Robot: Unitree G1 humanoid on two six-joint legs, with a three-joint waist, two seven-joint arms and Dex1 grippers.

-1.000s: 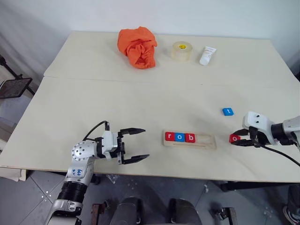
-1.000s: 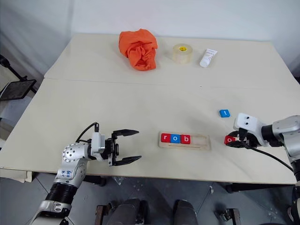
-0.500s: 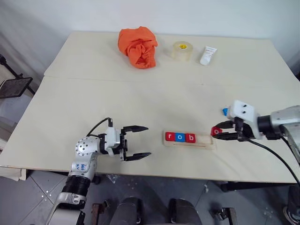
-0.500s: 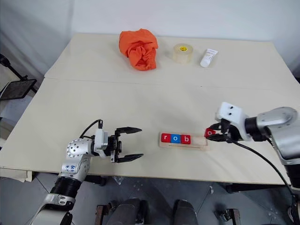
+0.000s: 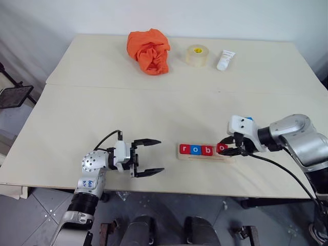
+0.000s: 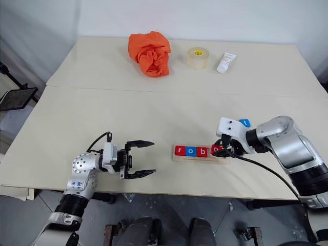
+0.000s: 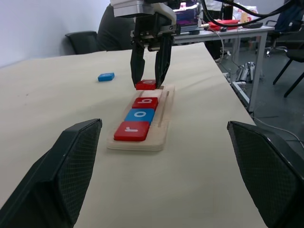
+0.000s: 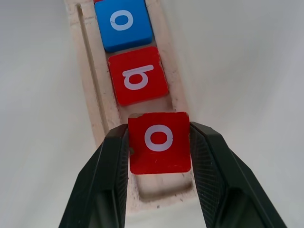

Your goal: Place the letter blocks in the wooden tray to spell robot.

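Observation:
The wooden tray (image 5: 205, 158) lies near the table's front edge. It holds a red r block (image 5: 185, 149), a blue o block (image 5: 195, 149) and a red b block (image 5: 206, 150) in a row. My right gripper (image 5: 221, 148) is shut on a red o block (image 8: 159, 141), held over the tray slot just past the b with a small gap between them. Whether it rests on the tray floor I cannot tell. A blue block (image 7: 106, 76) lies on the table behind the right gripper. My left gripper (image 5: 154, 156) hovers open and empty, left of the tray.
At the table's far side sit a crumpled orange cloth (image 5: 149, 51), a tape roll (image 5: 196, 55) and a white tube (image 5: 224, 60). A seam crosses the tabletop between them and the tray. The tray lies close to the front edge.
My right gripper has carried the red o block leftward, from the table right of the tray to over the slot beside the b. The left gripper has stayed in place, open.

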